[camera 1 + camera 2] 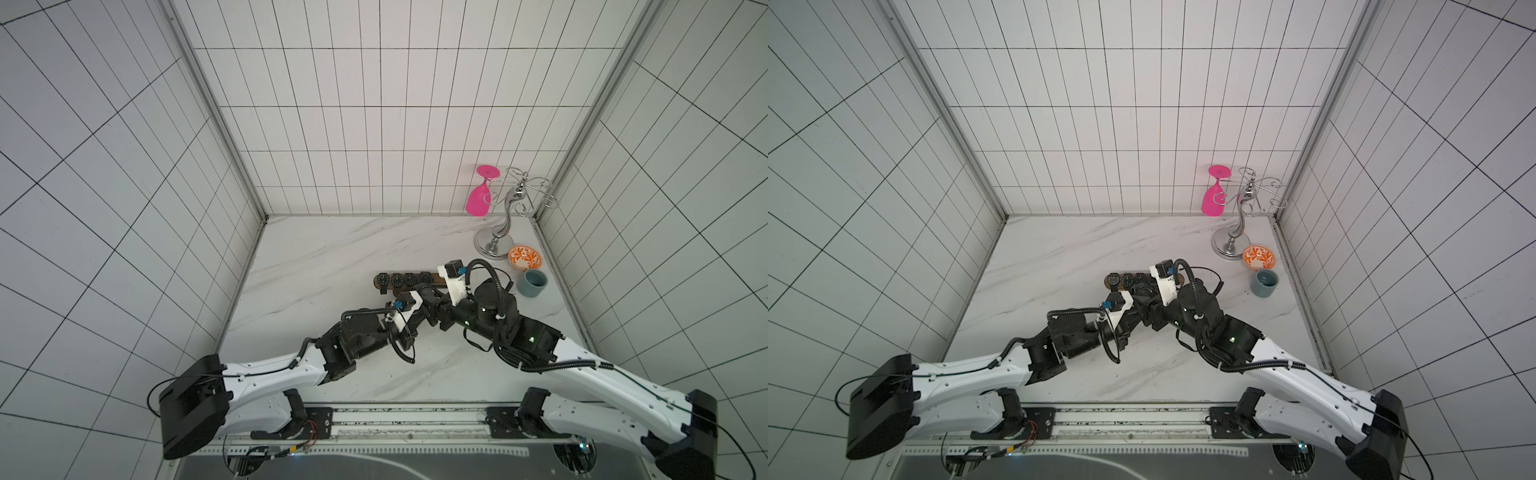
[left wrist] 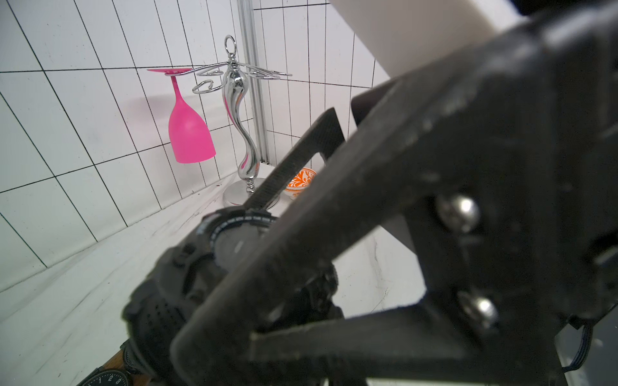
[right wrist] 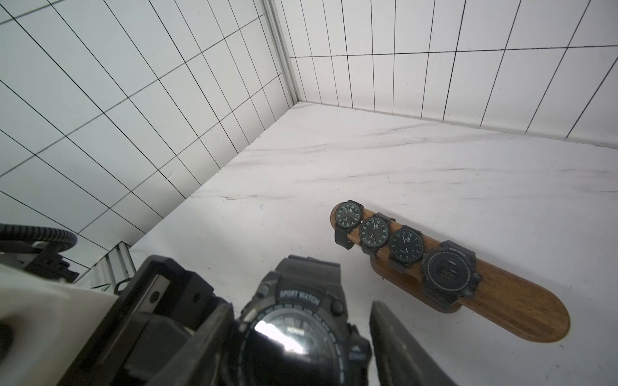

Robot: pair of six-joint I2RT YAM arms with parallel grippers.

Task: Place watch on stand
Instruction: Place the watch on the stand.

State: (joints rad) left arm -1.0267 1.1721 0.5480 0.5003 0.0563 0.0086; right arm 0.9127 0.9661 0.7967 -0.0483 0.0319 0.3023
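Black and chunky, the watch [image 3: 291, 347] hangs above the counter [image 3: 334, 160] just beside the stand [image 3: 515, 310]. It is held, apparently by its strap, in the pressed-together left pincer [image 1: 422, 294], while the right pincer [image 3: 301, 310] stands spread either side of the case, one finger against it and the other showing a gap. For a clean handover, I judge the right should close squarely on the case flanks before the left lets go, leaving the strap loop free. With four other watches [image 3: 406, 249] filling the bar, the loop likely must slide on over the bare rounded end.
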